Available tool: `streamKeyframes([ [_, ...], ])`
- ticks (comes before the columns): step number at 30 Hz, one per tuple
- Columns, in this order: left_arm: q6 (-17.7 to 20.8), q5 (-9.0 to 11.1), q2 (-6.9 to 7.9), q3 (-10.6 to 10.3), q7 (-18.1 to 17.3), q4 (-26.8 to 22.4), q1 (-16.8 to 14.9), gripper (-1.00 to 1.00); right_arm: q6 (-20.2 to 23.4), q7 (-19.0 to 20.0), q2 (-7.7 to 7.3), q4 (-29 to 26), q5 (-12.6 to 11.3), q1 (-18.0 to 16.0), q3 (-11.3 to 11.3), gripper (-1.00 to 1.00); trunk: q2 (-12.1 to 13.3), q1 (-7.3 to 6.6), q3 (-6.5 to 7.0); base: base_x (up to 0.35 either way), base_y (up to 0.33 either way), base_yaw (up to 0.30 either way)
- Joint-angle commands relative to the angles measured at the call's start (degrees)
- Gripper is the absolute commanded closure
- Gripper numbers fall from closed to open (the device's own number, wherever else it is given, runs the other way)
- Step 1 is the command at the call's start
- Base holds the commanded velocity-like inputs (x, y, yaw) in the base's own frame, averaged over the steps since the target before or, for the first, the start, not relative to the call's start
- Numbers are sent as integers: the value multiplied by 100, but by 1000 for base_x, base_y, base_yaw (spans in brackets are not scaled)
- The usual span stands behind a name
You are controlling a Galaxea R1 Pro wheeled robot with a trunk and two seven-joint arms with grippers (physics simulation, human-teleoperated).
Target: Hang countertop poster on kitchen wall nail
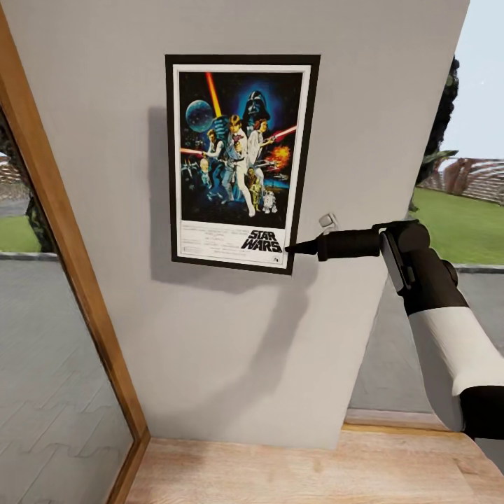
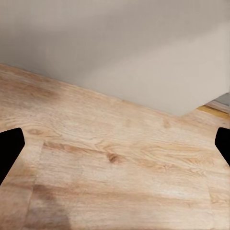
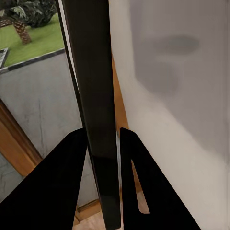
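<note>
The poster, a Star Wars print with a white border and a thin black frame, is held upright in front of the grey wall. It casts a shadow to its left. My right gripper is shut on its lower right corner. In the right wrist view the frame's black edge runs between the two fingers. A small grey nail sticks out of the wall just right of the poster, above the gripper. My left gripper hangs open over the wooden floor. The kitchen countertop is out of view.
A wooden window frame runs down the left side, with glass beside it. The wall ends at the right, where grass and sky show through another window. Light wooden floor lies below.
</note>
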Motion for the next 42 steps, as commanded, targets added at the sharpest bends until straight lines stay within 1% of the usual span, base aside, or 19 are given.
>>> streamKeyframes([
  [1, -26, 25, 2, -23, -17, 5, -6, -100, 54, 19, -4, -3, -3, -7, 6, 100, -14, 4, -14, 26, 0, 0],
  [11, -26, 25, 1, -23, -17, 7, -7, -100, 50, 20, -4, -10, -3, -5, 10, 100, -14, 4, -14, 6, 0, 0],
  [18, -26, 25, 3, -23, -17, 3, -8, -100, 49, 19, -4, -10, -3, -5, 11, 100, -14, 4, -14, 187, 0, 0],
  [28, -26, 25, 5, -23, -17, 6, -7, -100, 49, 19, -4, -10, -3, -5, 13, 100, -14, 4, -14, 34, 0, 0],
  [34, -26, 25, 5, -23, -17, 5, -6, -100, 49, 19, -4, -10, -3, -5, 13, 100, -14, 4, -14, 169, 0, 0],
  [42, -26, 25, 5, -23, -17, 7, -9, -100, 49, 19, -4, -10, -3, -5, 13, 100, -14, 4, -14, 28, 0, 0],
])
